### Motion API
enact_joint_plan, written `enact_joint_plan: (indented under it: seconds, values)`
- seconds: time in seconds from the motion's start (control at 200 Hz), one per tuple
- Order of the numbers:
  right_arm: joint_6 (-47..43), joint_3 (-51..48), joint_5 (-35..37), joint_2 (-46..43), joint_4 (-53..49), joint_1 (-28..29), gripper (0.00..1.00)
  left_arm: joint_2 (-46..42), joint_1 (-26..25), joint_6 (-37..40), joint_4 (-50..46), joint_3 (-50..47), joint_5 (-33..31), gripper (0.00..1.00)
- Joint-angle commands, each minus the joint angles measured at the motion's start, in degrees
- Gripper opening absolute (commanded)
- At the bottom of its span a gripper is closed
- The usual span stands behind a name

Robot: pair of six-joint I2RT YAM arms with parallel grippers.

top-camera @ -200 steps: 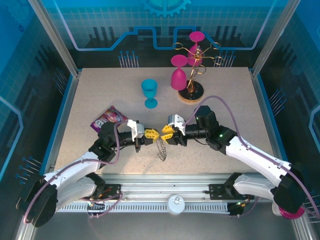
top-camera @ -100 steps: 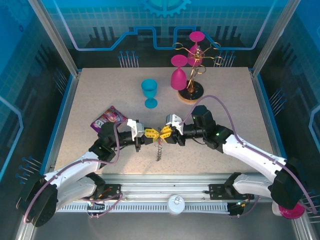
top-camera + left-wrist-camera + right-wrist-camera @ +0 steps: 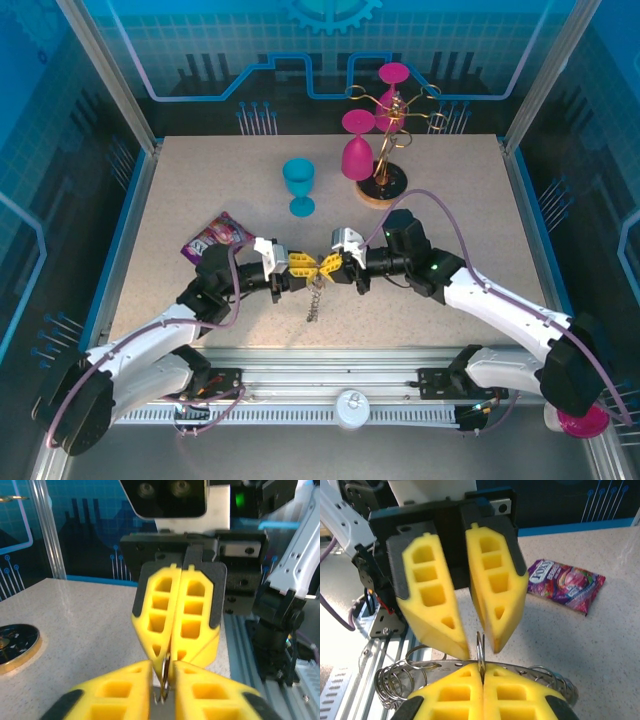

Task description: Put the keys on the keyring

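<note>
gripping the keyring (image 3: 315,298) w/ my right gripper (image 3: 481,669), hanging straight down. left gripper (image 3: 479,649) opposite, tips apart round its loop.

Bright, even light from above falls on the counter (image 3: 170,200); shadows beneath the arms are short and soft; the top view is sharp. In the wrist views the left pincer (image 3: 162,672) and right pincer (image 3: 481,672) blur at the bottom edge; backgrounds go soft.
</note>
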Motion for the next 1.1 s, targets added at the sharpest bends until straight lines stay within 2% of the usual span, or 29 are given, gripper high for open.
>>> enact_joint_plan:
  seconds: [0.0, 0.115, 0.235, 0.395, 0.73, 0.931, 1.096]
  values:
    - [-5.85, 5.57, 1.87, -0.19, -8.06, 0.05, 0.00, -3.10, -0.35, 6.76, -14.16, 4.54, -0.82, 0.22]
    - [-12.00, 9.76, 6.70, 1.01, -17.56, 1.26, 0.00, -4.76, -0.32, 13.64, -27.29, 8.16, -2.30, 0.24]
    - [-16.89, 14.45, 10.10, 3.06, -25.11, 2.71, 0.00, -4.82, -0.25, 16.91, -33.38, 10.39, -3.50, 0.27]
    - [-20.21, 19.49, 12.79, 5.80, -30.27, 4.51, 0.00, -3.53, -0.33, 17.33, -33.73, 11.56, -2.67, 0.30]
    - [-24.61, 26.69, 15.12, 10.75, -36.89, 7.24, 0.00, -1.83, -0.34, 16.07, -31.68, 11.87, -1.39, 0.29]
    - [-25.49, 29.08, 14.27, 12.36, -38.69, 8.21, 0.00, -1.39, -0.36, 15.71, -31.03, 11.73, -0.95, 0.23]
    - [-24.83, 29.09, 12.39, 11.80, -38.40, 8.42, 0.00, -1.37, -0.29, 15.62, -30.45, 11.69, -0.73, 0.07]
